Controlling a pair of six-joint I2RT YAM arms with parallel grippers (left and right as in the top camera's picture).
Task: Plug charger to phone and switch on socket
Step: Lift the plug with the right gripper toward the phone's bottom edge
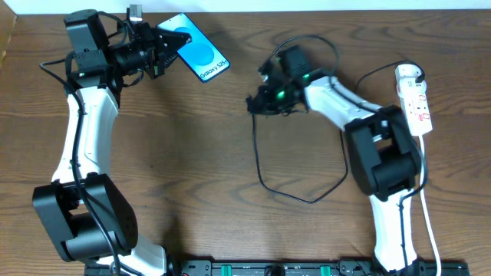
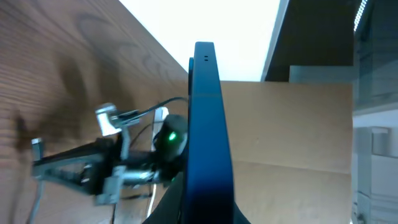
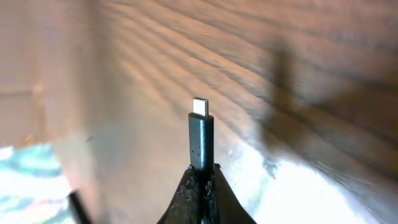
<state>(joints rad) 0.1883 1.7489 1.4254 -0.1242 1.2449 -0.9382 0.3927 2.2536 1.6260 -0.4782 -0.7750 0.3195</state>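
Note:
My left gripper (image 1: 167, 44) is shut on the phone (image 1: 196, 47), a slim blue-screened phone with "Galaxy" text, held at the far left of the table. In the left wrist view the phone (image 2: 205, 130) stands edge-on between the jaws (image 2: 202, 208). My right gripper (image 1: 255, 102) is shut on the charger's black plug tip (image 3: 200, 134), which sticks out from the jaws (image 3: 202, 180) with its metal end bare. The thin black charger cable (image 1: 295, 192) loops over the table. The white socket strip (image 1: 415, 100) lies at the right edge with the white adapter head (image 1: 409, 74) at its far end.
The right arm with its green light (image 2: 168, 138) shows beyond the phone in the left wrist view. A white cord (image 1: 426, 222) runs from the strip toward the front edge. A black rail (image 1: 307, 268) lines the table's front.

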